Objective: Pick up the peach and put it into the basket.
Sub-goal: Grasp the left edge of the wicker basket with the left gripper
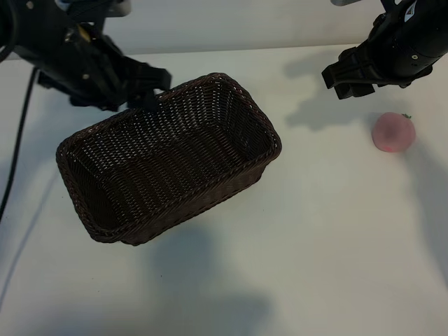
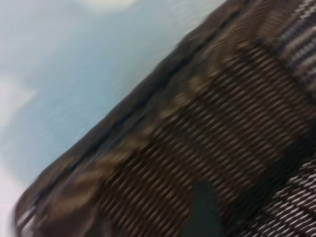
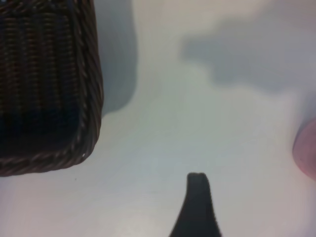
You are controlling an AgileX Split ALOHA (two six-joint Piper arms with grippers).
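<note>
Exterior view, left tool (image 1: pixel 143 87): held shut over the far rim of the basket (image 1: pixel 168 157), nothing gripped.
Basket: seen empty on the table (image 1: pixel 315 245).
Right tool (image 1: pixel 350 80): held shut, empty, near the peach (image 1: pixel 393 131).
Peach: lying on the table, well apart from the basket.
Progress: judged not begun; grasp, carry and drop all remain.

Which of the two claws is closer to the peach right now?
The right claw, hanging just up and left of the peach. The left claw sits over the basket's far rim.
</note>
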